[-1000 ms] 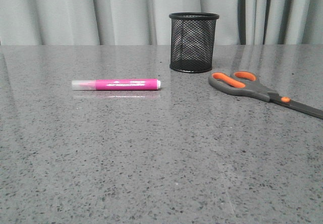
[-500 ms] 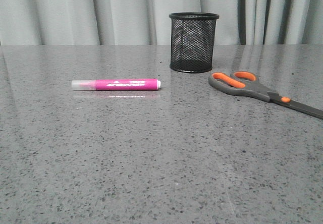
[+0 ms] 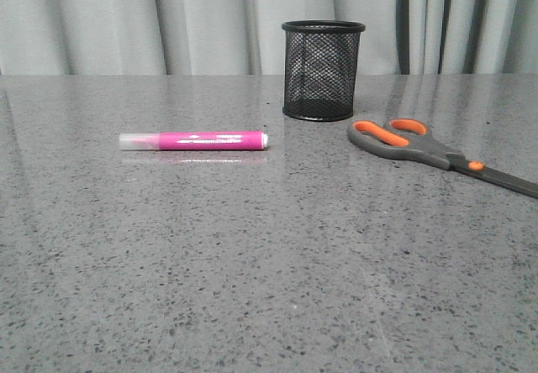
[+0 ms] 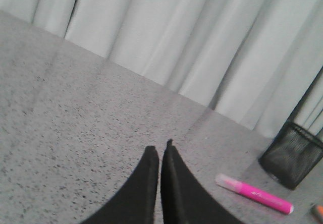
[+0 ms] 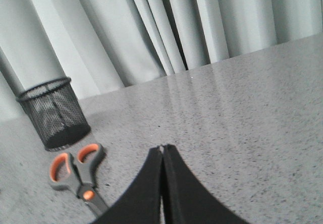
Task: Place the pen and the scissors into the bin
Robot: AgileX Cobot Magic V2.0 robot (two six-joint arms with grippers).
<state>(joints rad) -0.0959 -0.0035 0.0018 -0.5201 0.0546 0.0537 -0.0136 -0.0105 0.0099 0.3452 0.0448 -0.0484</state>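
Observation:
The magenta-pink pen lies flat on the grey table, left of centre, its clear cap to the left. The scissors lie flat at the right, orange-lined handles toward the bin. The black wire-mesh bin stands upright at the back, between them. Neither gripper shows in the front view. In the left wrist view my left gripper is shut and empty above the table, apart from the pen and the bin. In the right wrist view my right gripper is shut and empty, beside the scissors and apart from the bin.
The speckled grey table runs to a pale grey pleated curtain at the back. Nothing else lies on the table in these views.

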